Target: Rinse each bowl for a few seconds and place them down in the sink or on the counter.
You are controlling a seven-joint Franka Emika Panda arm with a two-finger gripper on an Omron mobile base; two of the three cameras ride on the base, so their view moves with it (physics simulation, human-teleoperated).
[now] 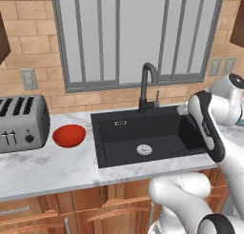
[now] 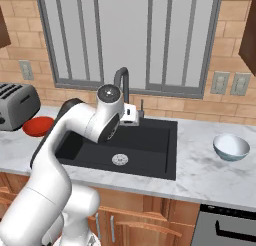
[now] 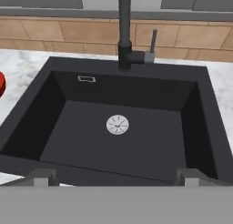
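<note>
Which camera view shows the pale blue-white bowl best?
The right base view: the pale blue-white bowl sits whole and upright on the counter, right of the sink. In the left base view, the arm covers that side; the hand view looks into the basin.

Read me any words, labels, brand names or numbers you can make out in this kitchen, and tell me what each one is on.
None can be read.
Robot arm: a small dark mark on its black band, too blurred to read.
Toaster: knob and levers, no legible markings.
Sink: a small rectangular outline on the back wall, no text in it.
Red bowl and pale bowl: plain.
</note>
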